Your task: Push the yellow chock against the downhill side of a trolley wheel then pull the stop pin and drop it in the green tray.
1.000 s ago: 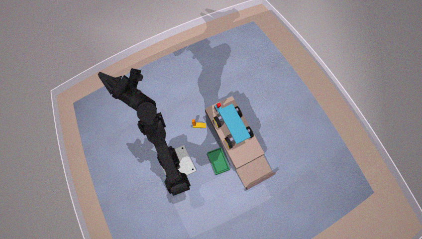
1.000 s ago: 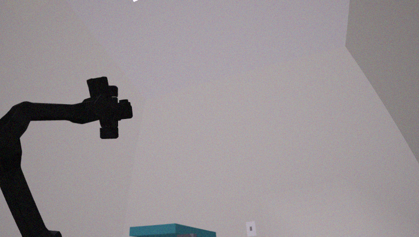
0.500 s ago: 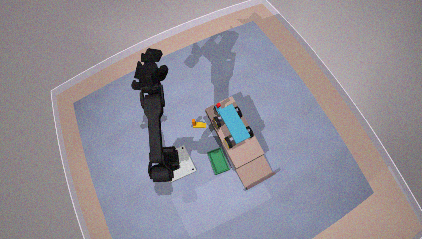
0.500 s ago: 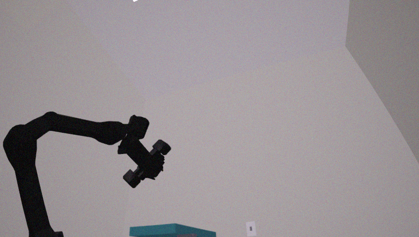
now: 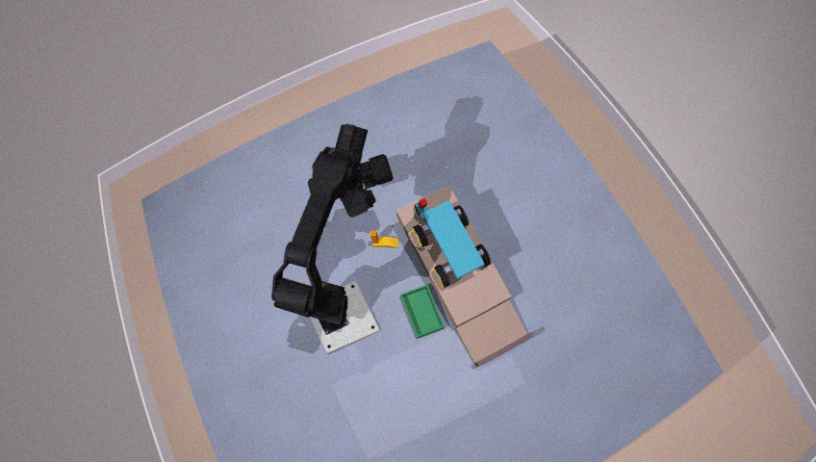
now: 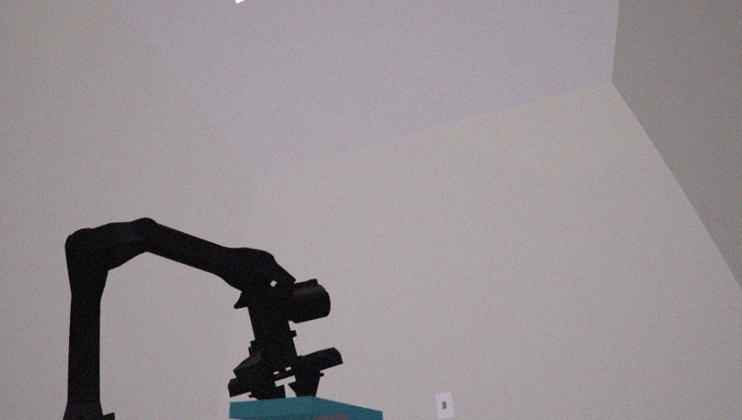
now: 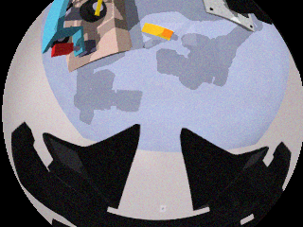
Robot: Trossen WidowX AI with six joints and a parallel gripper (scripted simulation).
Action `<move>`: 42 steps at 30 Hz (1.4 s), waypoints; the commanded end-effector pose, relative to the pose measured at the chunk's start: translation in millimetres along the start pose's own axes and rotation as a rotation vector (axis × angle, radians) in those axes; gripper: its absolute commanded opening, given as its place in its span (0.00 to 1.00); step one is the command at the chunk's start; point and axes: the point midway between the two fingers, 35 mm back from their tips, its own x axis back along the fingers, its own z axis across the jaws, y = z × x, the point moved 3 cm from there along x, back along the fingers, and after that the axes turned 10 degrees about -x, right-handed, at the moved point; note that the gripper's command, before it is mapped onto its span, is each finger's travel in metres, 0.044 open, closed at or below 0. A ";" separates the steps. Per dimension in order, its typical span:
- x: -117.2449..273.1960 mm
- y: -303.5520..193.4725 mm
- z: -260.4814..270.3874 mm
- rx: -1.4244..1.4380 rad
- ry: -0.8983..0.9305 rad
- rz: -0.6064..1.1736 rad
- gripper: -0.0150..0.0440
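The blue trolley (image 5: pixel 455 237) (image 6: pixel 305 407) stands on the tan ramp (image 5: pixel 477 300) (image 7: pixel 118 33). The red-headed stop pin (image 5: pixel 422 203) (image 7: pixel 62 49) is in place at the trolley's uphill end. The yellow chock (image 5: pixel 386 242) (image 7: pixel 153 30) lies on the blue mat to the left of the ramp's uphill part in the top view, with its orange handle (image 5: pixel 373 237) pointing away from the ramp. The green tray (image 5: pixel 422 312) is empty. My gripper (image 7: pixel 161 130) (image 6: pixel 288 391) is partly open with nothing between its fingers, above the mat beyond the chock. Its tips are hidden in the top view.
The arm's pale base plate (image 5: pixel 362 327) (image 7: pixel 240 19) is to the left of the green tray. The tray lies between that plate and the ramp's side. Tan borders surround the blue mat (image 5: pixel 600 286). The exterior view shows mostly wall.
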 end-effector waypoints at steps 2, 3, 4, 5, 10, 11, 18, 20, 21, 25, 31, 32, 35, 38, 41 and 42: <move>-20.2 63.9 21.4 -0.281 0.037 -0.376 0.58; -20.7 70.1 22.8 -0.307 0.041 -0.412 0.58; -20.8 72.1 23.2 -0.315 0.043 -0.424 0.58; -20.8 72.1 23.2 -0.315 0.043 -0.424 0.58; -20.8 72.1 23.2 -0.315 0.043 -0.424 0.58; -20.8 72.1 23.2 -0.315 0.043 -0.424 0.58; -31.1 75.9 22.8 -0.315 0.043 -0.424 0.58; -38.3 78.8 22.6 -0.315 0.043 -0.424 0.58; -41.1 80.0 22.5 -0.315 0.043 -0.424 0.58; -52.0 85.4 22.2 -0.315 0.043 -0.424 0.58; -61.9 90.7 22.1 -0.315 0.043 -0.424 0.58; -61.9 90.7 22.1 -0.315 0.043 -0.424 0.58; -63.7 91.4 22.0 -0.315 0.043 -0.424 0.58; -68.1 93.2 21.9 -0.315 0.043 -0.424 0.58; -72.7 95.1 21.8 -0.315 0.043 -0.424 0.58; -74.2 95.8 21.8 -0.315 0.043 -0.424 0.58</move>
